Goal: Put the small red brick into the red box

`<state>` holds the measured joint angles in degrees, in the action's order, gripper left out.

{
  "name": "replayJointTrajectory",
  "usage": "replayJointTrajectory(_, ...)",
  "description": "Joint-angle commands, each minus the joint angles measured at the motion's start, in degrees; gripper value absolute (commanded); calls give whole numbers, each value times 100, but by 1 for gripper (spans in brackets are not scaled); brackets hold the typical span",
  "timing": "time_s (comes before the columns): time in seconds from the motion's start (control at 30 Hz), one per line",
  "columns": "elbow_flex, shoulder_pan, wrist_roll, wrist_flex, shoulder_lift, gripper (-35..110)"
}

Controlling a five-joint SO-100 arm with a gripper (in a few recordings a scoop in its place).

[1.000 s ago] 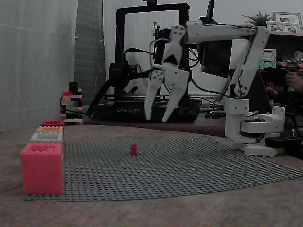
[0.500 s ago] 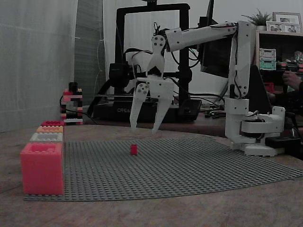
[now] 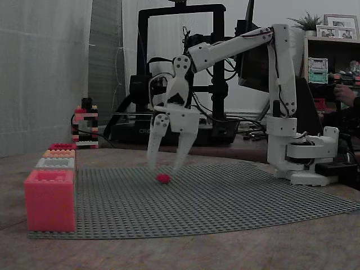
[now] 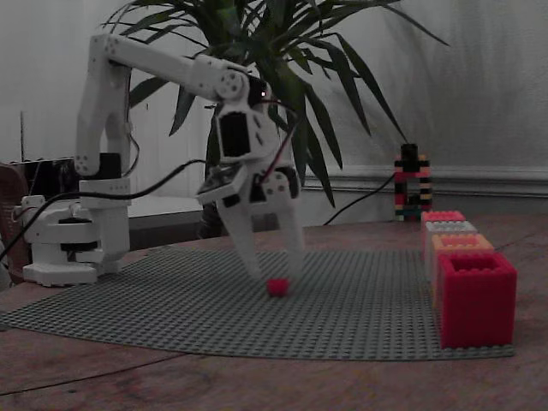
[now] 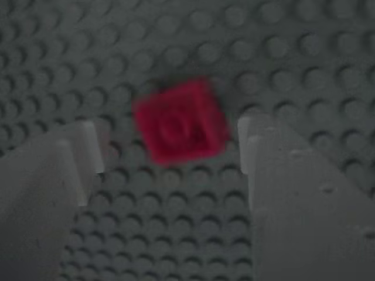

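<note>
In a fixed view, your tool [image 3: 163, 167] hangs partly open and empty, tips straddling the small red brick [image 3: 163, 178] mid-plate, well apart from the red box [image 3: 49, 199] at the grey plate's [image 3: 236, 197] near left corner. In a fixed view, tool [image 4: 276, 272] tips flank the brick [image 4: 276, 287]; the box [image 4: 476, 297] sits at the near right corner. Wrist view: the brick [image 5: 180, 120] lies skewed to the stud rows between the tool's [image 5: 170, 132] fingers, ungripped.

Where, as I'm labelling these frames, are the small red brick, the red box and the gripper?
small red brick [image 5: 180, 120], wrist view, top face.
red box [image 4: 476, 308], a fixed view, front wall.
gripper [image 3: 163, 167], a fixed view, midway between open fingertips.
</note>
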<state>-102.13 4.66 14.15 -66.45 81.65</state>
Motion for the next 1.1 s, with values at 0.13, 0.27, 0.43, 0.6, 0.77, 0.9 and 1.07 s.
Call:
replayJointTrajectory(0.13, 431, -35, -18, 105, 0, 19)
replayJointTrajectory(0.27, 431, -35, -26, 149, -44, 18)
replayJointTrajectory(0.43, 457, -35, -35, 158, -70, 18)
replayJointTrajectory(0.6, 457, -44, -35, 149, -123, 18)
replayJointTrajectory(0.77, 439, -44, -53, 97, -123, 18)
replayJointTrajectory(0.9, 439, -44, -62, 105, -132, 13)
replayJointTrajectory(1.07, 396, -62, -70, 105, -132, 2)
